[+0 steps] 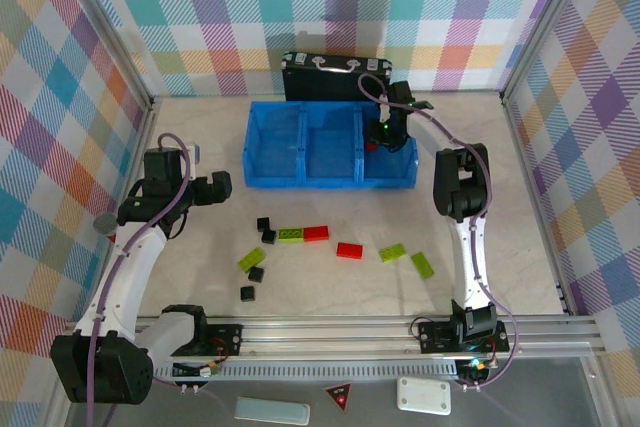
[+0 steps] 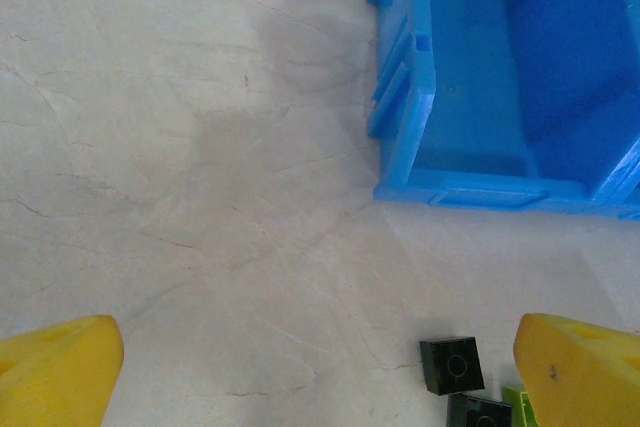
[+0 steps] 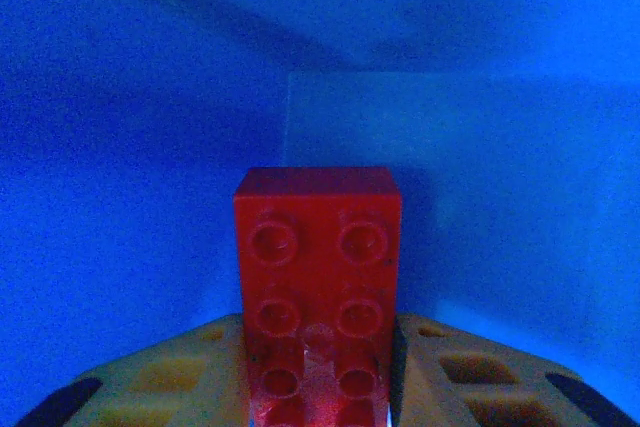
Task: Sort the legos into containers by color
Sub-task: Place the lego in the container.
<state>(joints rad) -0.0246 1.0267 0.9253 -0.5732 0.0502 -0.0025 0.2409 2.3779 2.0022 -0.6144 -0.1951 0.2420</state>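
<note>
Count from the top camera: four black square bricks (image 1: 262, 223), four lime-green flat bricks (image 1: 292, 235) and two red bricks (image 1: 350, 250) lie loose on the pale marbled surface (image 1: 330, 297). They sit in front of the blue plastic tray (image 1: 300, 179) with its three compartments. My right gripper (image 1: 385, 137) is down in the right compartment. My left gripper (image 1: 222, 185) hangs near the tray's left front corner. Behind the tray stands a black case (image 1: 335, 77) with metal handles.

Left wrist now: my left gripper (image 2: 320, 387) is spread wide, yellow fingertips (image 2: 55, 372) at both bottom corners, nothing between them. Two black square bricks (image 2: 452, 364) lie by the right fingertip, beside a cut-off green sliver. The tray (image 2: 430, 97) shows one ribbed corner.

Right wrist: my right gripper (image 3: 320, 347) is clamped on one red brick (image 3: 318, 247), studded in two rows, its lower end cut off. Smooth blue walls all round.
</note>
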